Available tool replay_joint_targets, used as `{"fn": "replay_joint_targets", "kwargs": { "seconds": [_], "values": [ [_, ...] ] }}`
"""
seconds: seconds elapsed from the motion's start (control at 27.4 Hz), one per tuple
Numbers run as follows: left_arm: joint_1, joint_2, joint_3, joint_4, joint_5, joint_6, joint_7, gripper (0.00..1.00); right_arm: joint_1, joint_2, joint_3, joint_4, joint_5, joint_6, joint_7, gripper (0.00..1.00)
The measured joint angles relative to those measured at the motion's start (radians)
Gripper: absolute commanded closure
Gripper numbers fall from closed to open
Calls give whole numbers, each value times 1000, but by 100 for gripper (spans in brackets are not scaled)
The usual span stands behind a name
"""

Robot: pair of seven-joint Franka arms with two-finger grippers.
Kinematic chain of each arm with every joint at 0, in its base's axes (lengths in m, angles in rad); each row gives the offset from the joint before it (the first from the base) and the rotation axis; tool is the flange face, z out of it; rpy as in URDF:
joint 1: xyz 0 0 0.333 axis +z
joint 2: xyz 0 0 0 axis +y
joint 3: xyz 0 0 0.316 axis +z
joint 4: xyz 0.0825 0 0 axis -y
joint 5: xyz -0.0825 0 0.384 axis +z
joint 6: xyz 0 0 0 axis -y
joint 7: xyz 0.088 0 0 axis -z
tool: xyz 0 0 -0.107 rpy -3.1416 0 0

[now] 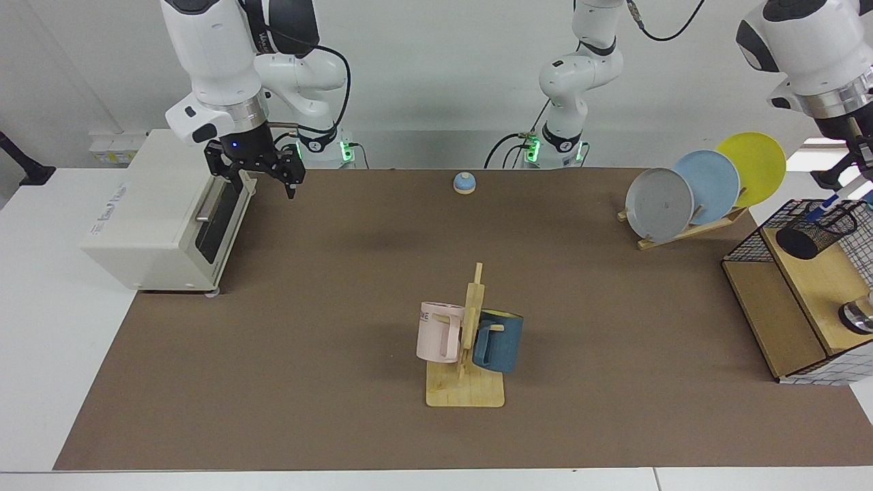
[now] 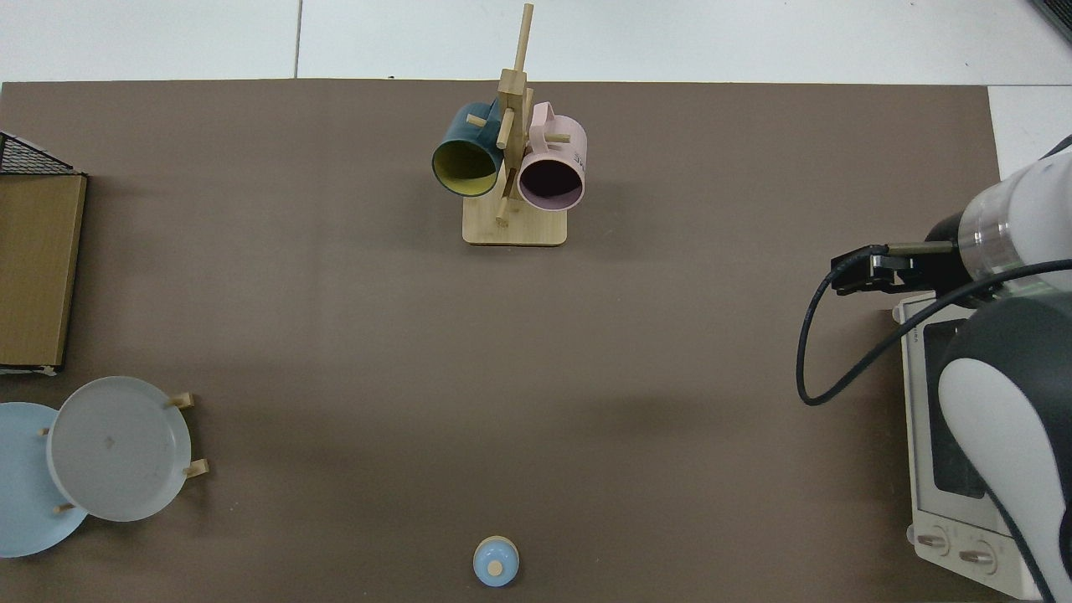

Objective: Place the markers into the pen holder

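Observation:
In the facing view my left gripper [image 1: 859,164] hangs at the far right edge, shut on the white marker [image 1: 837,199]. The marker slants down to the left, and its blue end sits at the rim of the black mesh pen holder [image 1: 813,237]. That cup stands on a wooden shelf inside the wire basket. My right gripper [image 1: 262,176] waits open in front of the toaster oven, holding nothing; the top view shows this right gripper [image 2: 856,272] at the right. Marker, pen holder and left gripper are out of the top view.
A white toaster oven [image 1: 157,211] stands at the left. A wooden mug rack [image 1: 466,392] with a pink and a blue mug is in the middle. Three plates lean in a rack [image 1: 682,230] beside the black wire basket [image 1: 747,240]. A small blue knob [image 1: 464,183] sits at the back.

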Motion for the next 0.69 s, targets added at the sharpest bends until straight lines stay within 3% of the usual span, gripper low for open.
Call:
{"fn": "replay_joint_targets", "kwargs": {
  "seconds": [0.4,0.69],
  "values": [
    [70,28,1,9,0,8,103,100,0,0,0,0,0,0,0,0],
    [87,50,1,9,0,22,108,100,0,0,0,0,0,0,0,0]
  ]
}}
